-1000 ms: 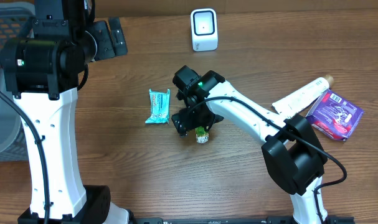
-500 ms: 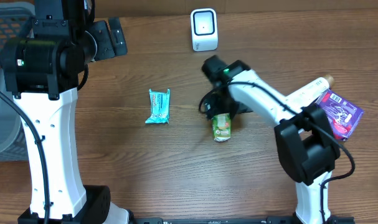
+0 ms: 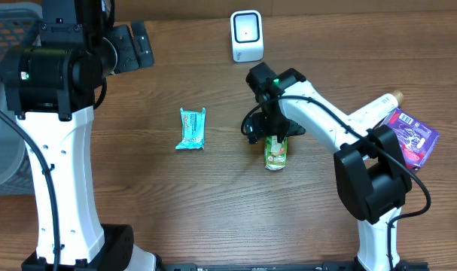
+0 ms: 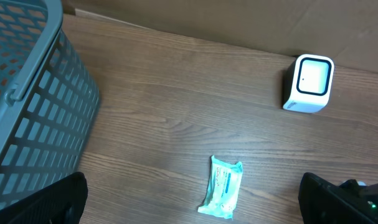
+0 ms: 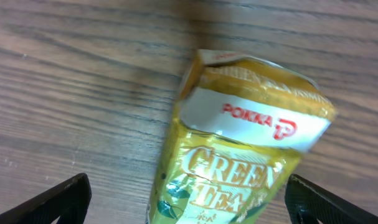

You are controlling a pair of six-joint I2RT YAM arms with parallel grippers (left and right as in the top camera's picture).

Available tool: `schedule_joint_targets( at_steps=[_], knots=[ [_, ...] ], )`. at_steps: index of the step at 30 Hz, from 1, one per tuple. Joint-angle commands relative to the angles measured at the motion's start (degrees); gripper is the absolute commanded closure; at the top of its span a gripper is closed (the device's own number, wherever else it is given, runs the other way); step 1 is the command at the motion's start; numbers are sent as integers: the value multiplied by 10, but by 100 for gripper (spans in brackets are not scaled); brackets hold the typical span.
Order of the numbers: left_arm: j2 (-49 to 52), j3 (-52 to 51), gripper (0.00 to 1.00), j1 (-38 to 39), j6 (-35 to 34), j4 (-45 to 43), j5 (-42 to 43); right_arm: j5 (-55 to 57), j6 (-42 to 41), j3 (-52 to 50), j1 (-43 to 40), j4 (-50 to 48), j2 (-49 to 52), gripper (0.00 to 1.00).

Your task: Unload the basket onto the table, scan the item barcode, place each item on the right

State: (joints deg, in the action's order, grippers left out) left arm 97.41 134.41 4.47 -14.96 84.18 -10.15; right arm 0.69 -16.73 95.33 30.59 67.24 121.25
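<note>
The drink carton [image 5: 238, 143] reads "POKKA" in red on a white band, with "GREEN TEA" in large letters below it on yellow; smaller print along the folded top edge is too blurred to read. It lies printed face up on the wooden table [image 3: 213, 203], right of centre, directly beneath the right gripper [image 3: 272, 134], whose 2 fingers are spread wide on either side without touching it. Its long axis runs roughly from the far edge towards the near edge, the gabled end uppermost in the right wrist view. A white scanner [image 3: 247, 35] stands beyond it. A teal packet [image 3: 191, 129] lies to its left, a white tube [image 3: 364, 115] and purple packet [image 3: 405, 138] to its right. The left gripper [image 3: 134, 47] hangs empty, fingers apart, near a grey basket [image 4: 27, 106].
</note>
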Motion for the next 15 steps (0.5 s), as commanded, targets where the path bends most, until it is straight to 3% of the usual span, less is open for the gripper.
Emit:
schedule_joint_targets(
  at_steps=[1,5,15],
  knots=[
    [4,7,0,0,-9,-2,-8,77,-121,9,-29,13,-7,0],
    [4,7,0,0,-9,-2,-8,78,-155,10,-64,9,-7,0],
    [4,7,0,0,-9,-2,-8,35,-102,23,-88,-12,-37,0]
  ],
)
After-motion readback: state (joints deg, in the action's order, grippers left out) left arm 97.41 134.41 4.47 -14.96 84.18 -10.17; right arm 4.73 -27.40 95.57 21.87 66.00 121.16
